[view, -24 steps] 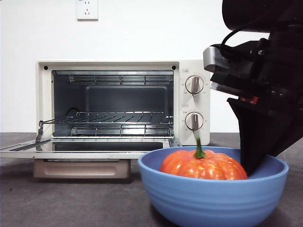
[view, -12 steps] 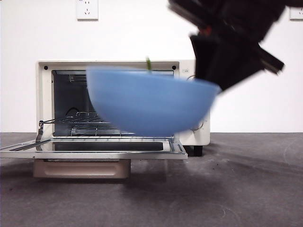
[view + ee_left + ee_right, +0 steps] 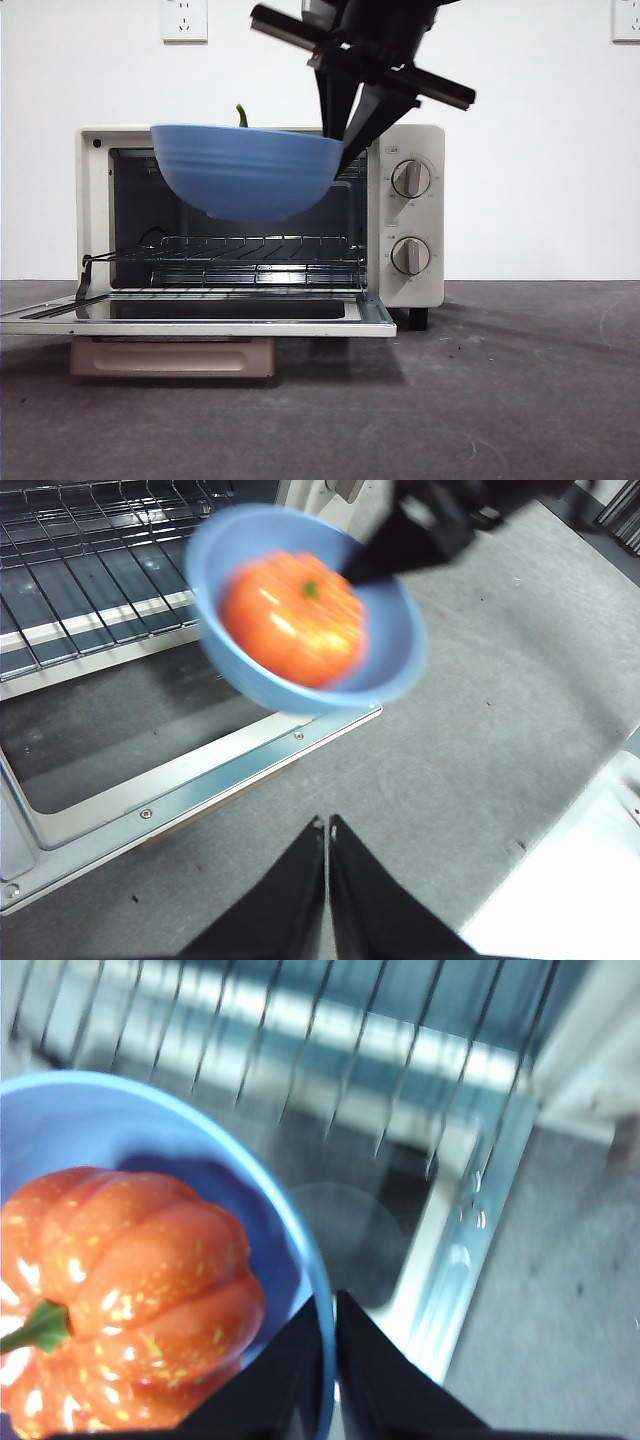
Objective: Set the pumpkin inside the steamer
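Note:
The orange pumpkin (image 3: 130, 1290) lies in a blue ridged bowl (image 3: 245, 170); from the front only its green stem (image 3: 241, 115) shows above the rim. My right gripper (image 3: 345, 150) is shut on the bowl's right rim (image 3: 318, 1290) and holds it in the air before the upper opening of the cream steamer (image 3: 95, 200). The steamer's door (image 3: 200, 325) is folded down flat. The left wrist view looks down on the pumpkin (image 3: 295, 615) in the bowl (image 3: 400, 670), above the door's front corner. My left gripper (image 3: 326, 825) is shut and empty, over the table in front of the door.
Wire racks (image 3: 240, 245) sit inside the steamer. Two round knobs (image 3: 411, 178) are on its right panel. The open door (image 3: 150, 770) juts out toward the front. A white surface (image 3: 570, 880) borders the grey table. Wall sockets (image 3: 184, 20) are mounted above.
The bowl with the pumpkin was lifted off the table at the near right and carried up and leftward by the right gripper. It now hangs in front of the steamer's opening.

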